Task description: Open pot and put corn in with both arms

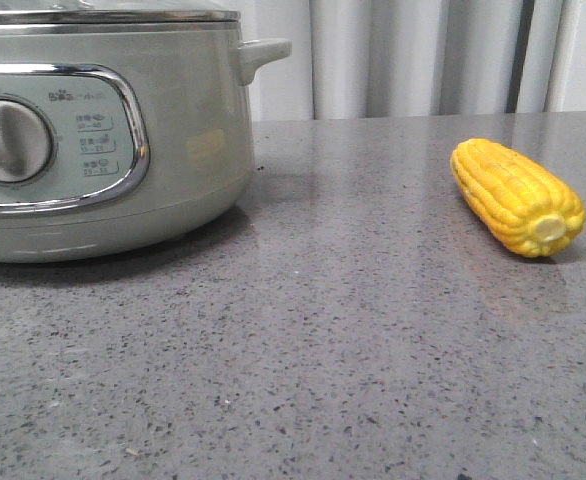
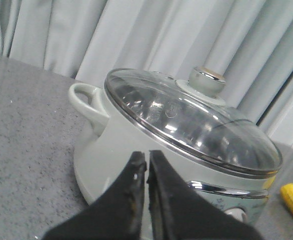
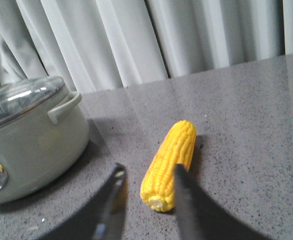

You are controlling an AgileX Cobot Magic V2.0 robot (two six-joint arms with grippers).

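The pale grey-green pot [image 1: 173, 150] stands at the left of the grey table, its glass lid [image 2: 186, 120] on, with a chrome-topped knob [image 2: 206, 81]. The yellow corn [image 1: 516, 195] lies on the table at the right, stub end toward the front. Neither gripper shows in the front view. My left gripper [image 2: 147, 159] is shut and empty, in front of the pot's side below the lid rim. My right gripper [image 3: 149, 174] is open, and the corn's stub end [image 3: 169, 165] lies beyond its fingers, not yet between them.
The pot's control panel with a round dial [image 1: 8, 140] faces the front. A side handle [image 1: 263, 52] sticks out toward the corn. Pale curtains [image 1: 423, 55] hang behind the table's far edge. Bare grey speckled tabletop [image 1: 353, 330] lies between pot and corn.
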